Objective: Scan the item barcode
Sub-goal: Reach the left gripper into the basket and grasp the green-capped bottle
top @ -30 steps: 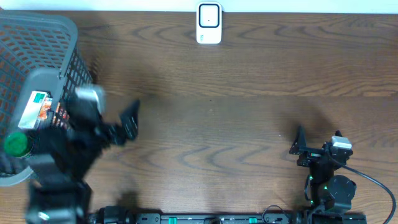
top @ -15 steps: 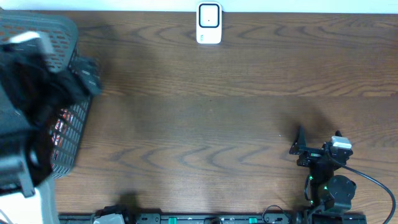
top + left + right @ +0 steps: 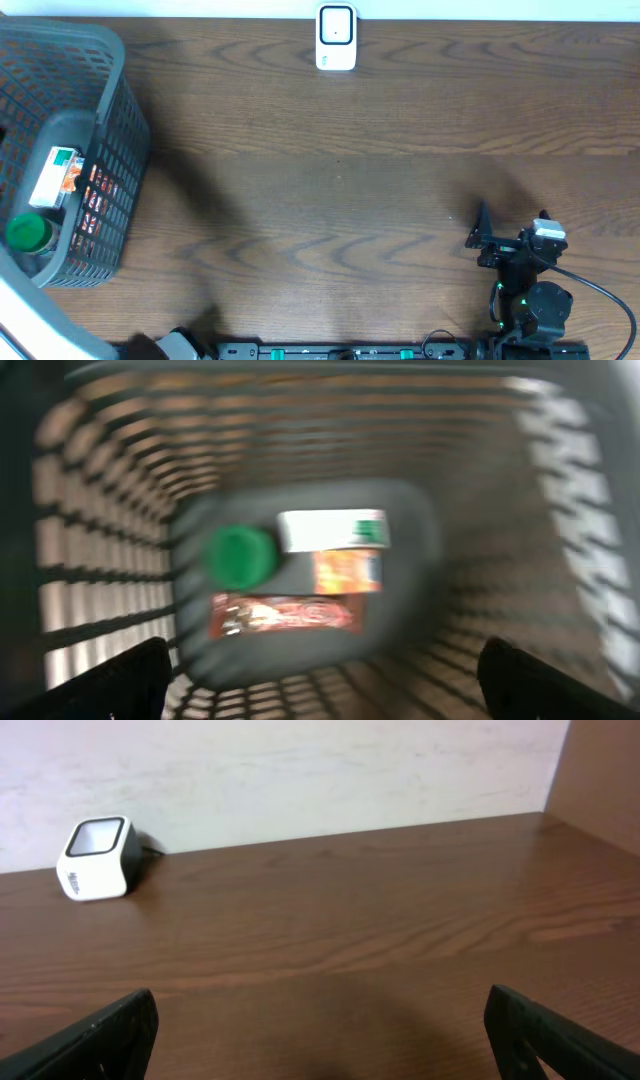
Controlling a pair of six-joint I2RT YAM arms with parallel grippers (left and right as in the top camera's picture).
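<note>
A grey mesh basket stands at the table's left end. In it lie a white and green box, a green-capped item and a red packet. The blurred left wrist view looks straight down into the basket at the box, green cap, an orange packet and a red wrapper. My left gripper hangs open above them, holding nothing. My right gripper rests open and empty at the front right. The white scanner stands at the back edge.
Bare brown wood spans between the basket and the right arm. A pale wall rises behind the scanner. The left arm shows in the overhead view only as a pale blur at the lower left corner.
The left arm swept left across the basket and out of the overhead view, uncovering the basket and its contents. The right arm has stayed still.
</note>
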